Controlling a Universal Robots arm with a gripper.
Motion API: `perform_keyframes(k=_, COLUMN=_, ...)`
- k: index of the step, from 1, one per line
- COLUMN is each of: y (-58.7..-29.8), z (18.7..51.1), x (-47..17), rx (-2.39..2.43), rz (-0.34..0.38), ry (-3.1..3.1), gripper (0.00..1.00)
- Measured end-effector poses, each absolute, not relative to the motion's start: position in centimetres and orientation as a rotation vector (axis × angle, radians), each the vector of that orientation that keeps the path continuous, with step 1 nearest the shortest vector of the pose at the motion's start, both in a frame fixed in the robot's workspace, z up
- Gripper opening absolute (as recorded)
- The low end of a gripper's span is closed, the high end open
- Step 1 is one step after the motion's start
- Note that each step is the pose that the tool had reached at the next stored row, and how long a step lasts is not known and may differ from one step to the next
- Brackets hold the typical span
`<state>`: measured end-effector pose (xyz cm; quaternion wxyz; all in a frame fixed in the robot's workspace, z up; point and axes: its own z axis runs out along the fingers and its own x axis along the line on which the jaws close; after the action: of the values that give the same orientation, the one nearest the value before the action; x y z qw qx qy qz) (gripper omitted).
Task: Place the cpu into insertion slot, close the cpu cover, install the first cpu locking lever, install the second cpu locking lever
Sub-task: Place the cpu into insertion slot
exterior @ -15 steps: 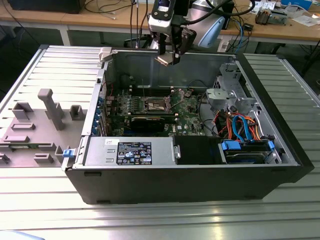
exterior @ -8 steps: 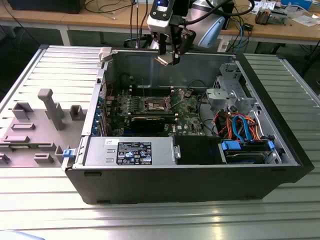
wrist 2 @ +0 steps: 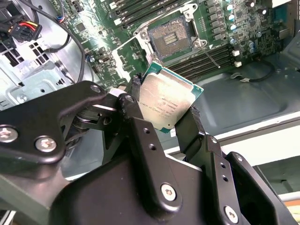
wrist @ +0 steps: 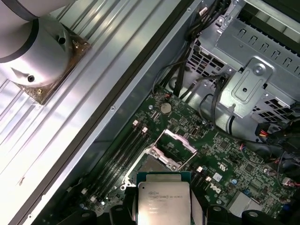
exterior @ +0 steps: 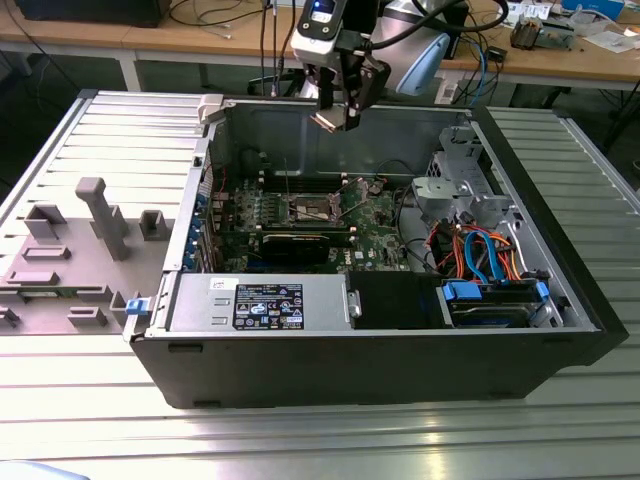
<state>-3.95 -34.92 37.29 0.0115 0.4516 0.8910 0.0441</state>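
My gripper (exterior: 338, 112) hangs above the open computer case, shut on the cpu (wrist 2: 166, 105), a small square chip with a silver-grey top. Its black fingers (wrist 2: 193, 124) press on two opposite edges of the chip, which is tilted. In the first wrist view the cpu (wrist: 163, 201) sits just short of the insertion slot (wrist: 151, 168). That slot is a square socket with a dark centre (wrist 2: 171, 36) on the green board (exterior: 313, 208). The cpu cover (wrist: 179, 139), a silvery frame, stands swung up at the socket's side, so the socket lies open. A thin locking lever (wrist 2: 211, 55) sticks out beside it.
A long black graphics card (exterior: 295, 245) lies near the socket, and memory slots (wrist: 123, 152) run alongside it. A metal drive cage (exterior: 450, 190) with orange and blue cables (exterior: 480, 250) stands to the exterior view's right. The power supply (exterior: 260, 300) is at the front, and a grey fixture (exterior: 100, 215) stands outside the case.
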Motion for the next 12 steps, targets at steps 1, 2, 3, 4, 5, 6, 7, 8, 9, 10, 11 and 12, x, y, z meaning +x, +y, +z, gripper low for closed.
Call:
perform_keyframes(k=1, y=-34.92, z=37.29, x=-3.95, rx=1.422, rz=0.137, ry=2.771, gripper=0.55)
perform_keyframes(k=2, y=-34.92, z=37.29, x=-3.95, rx=1.432, rz=0.137, ry=2.766, gripper=0.55)
perform_keyframes(k=3, y=-34.92, z=37.29, x=-3.95, rx=1.438, rz=0.137, ry=2.763, gripper=0.55)
perform_keyframes(k=4, y=-34.92, z=37.29, x=-3.95, rx=1.444, rz=0.137, ry=2.759, gripper=0.55)
perform_keyframes(k=5, y=-34.92, z=37.29, x=-3.95, rx=1.453, rz=0.137, ry=2.755, gripper=0.55)
perform_keyframes(k=6, y=-34.92, z=37.29, x=-3.95, rx=1.456, rz=0.137, ry=2.753, gripper=0.55)
perform_keyframes(k=7, y=-34.92, z=37.29, x=-3.95, rx=1.458, rz=0.137, ry=2.752, gripper=0.55)
perform_keyframes(k=8, y=-34.92, z=37.29, x=-3.95, rx=1.46, rz=0.137, ry=2.751, gripper=0.55)
perform_keyframes(k=9, y=-34.92, z=37.29, x=-3.95, rx=1.462, rz=0.137, ry=2.75, gripper=0.55)
perform_keyframes(k=10, y=-34.92, z=37.29, x=-3.95, rx=1.463, rz=0.137, ry=2.749, gripper=0.55)
perform_keyframes(k=11, y=-34.92, z=37.27, x=-3.95, rx=1.498, rz=0.136, ry=2.729, gripper=0.55)
perform_keyframes(k=12, y=-34.92, z=37.22, x=-4.09, rx=1.585, rz=0.134, ry=2.676, gripper=0.55)
